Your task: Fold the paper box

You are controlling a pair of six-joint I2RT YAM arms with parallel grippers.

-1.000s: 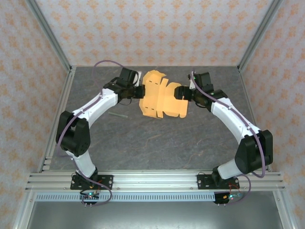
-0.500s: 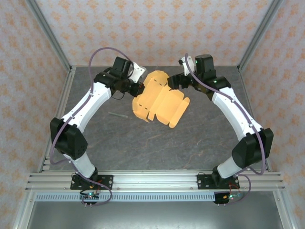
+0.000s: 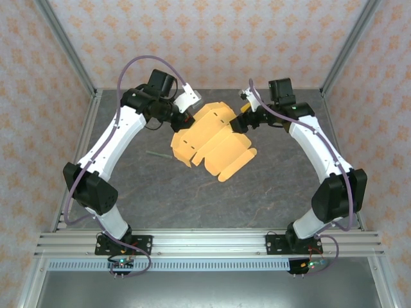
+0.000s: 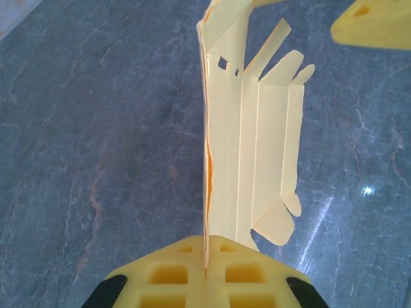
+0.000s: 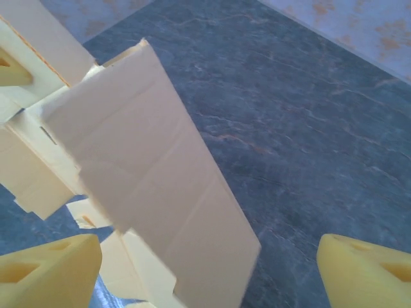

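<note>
The paper box [image 3: 212, 144] is an orange-yellow creased sheet with tabbed flaps, held up off the grey table [image 3: 192, 192]. My left gripper [image 3: 185, 119] is shut on the sheet's left edge. In the left wrist view the card [image 4: 253, 147] runs edge-on out of the closed left gripper [image 4: 207, 247]. My right gripper [image 3: 243, 115] stands open at the sheet's upper right edge. In the right wrist view a panel of the card [image 5: 148, 173] lies between the wide-apart fingers [image 5: 51, 266] of the right gripper [image 5: 209, 269], with no pad pressing on it.
A thin grey stick [image 3: 157, 153] lies on the table left of the sheet. Aluminium posts [image 3: 67, 48] and patterned walls close in the back and both sides. A metal rail [image 3: 205, 240] runs along the near edge by the arm bases.
The left arm has lifted and swung back-left with the sheet, which now hangs slanting down to the right. The right gripper is still at the sheet's upper right edge.
</note>
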